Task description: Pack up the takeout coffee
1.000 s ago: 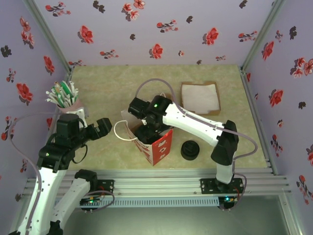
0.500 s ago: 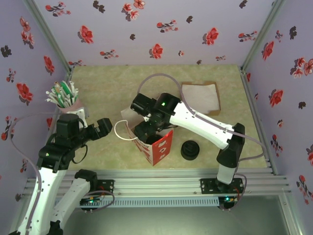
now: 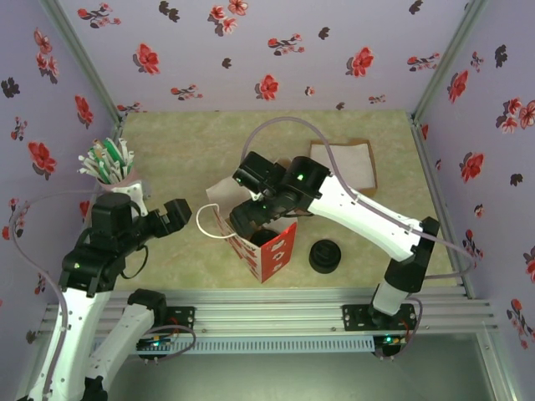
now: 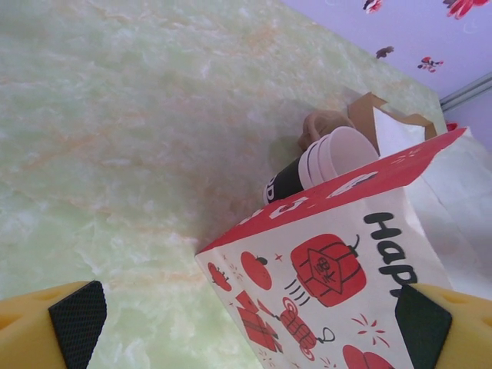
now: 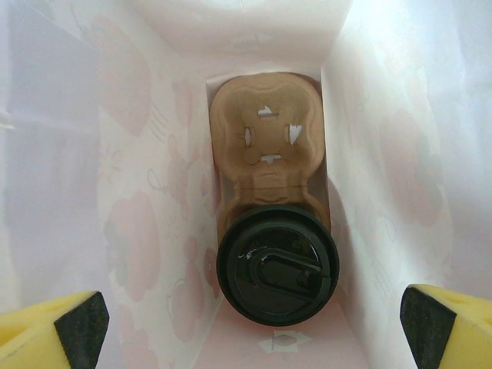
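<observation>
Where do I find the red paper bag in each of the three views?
Top external: the red paper bag stands just below the middle.
Left wrist: the bag fills the lower right, seen from outside.
Right wrist: seen from inside, its pale walls surround the takeout coffee.
Shared landmark: the red print, bright outside, faint pink through the walls inside.

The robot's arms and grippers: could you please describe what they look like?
Both the left arm and the right arm have smooth white links with chunky black joints. A thin pale cable loops off each, and a small green light glows on the right arm. The fingers are yellow, with black textured pads.
</observation>
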Motion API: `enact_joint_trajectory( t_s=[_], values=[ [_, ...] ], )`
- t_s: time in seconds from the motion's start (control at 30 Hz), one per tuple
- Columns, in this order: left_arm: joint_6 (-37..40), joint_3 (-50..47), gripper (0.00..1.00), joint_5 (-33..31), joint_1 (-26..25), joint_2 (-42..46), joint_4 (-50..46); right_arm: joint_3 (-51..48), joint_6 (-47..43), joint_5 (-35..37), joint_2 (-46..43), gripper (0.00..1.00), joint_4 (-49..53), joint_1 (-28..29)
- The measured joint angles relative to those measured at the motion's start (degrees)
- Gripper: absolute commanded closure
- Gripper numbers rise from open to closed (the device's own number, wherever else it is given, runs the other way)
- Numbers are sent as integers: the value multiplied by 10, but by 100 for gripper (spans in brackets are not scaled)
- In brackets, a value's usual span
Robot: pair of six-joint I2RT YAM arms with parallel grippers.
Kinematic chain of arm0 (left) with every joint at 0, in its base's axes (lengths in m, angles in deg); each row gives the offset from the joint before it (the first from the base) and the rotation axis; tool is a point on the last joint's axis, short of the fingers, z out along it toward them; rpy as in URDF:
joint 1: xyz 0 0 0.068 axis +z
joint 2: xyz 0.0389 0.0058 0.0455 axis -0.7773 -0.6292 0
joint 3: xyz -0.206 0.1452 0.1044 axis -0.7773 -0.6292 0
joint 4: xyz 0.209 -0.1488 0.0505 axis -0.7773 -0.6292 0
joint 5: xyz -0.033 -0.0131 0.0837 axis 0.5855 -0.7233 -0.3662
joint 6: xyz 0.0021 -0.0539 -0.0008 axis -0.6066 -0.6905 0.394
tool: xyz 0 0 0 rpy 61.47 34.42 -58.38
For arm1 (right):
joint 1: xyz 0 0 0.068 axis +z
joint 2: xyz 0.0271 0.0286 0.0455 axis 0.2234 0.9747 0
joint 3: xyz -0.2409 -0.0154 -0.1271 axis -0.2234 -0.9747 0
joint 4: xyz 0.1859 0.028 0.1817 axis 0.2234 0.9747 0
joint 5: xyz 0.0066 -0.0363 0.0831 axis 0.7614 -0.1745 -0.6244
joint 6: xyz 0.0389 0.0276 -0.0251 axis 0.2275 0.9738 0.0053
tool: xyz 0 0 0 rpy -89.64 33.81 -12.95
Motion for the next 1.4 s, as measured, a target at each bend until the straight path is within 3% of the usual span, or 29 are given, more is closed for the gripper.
enact_joint_trajectory(
  t_s=[0.43,0.97,1.4],
  values=[
    [0,28,1,6,0,0,-1,-1,5,0,-49,1,-27,3],
    [14,87,1,6,0,0,-3,-78,5,-6,-202,1,-134,6],
    [39,145,1,1,0,-1,-6,-175,5,79,-359,1,-179,6]
  ],
)
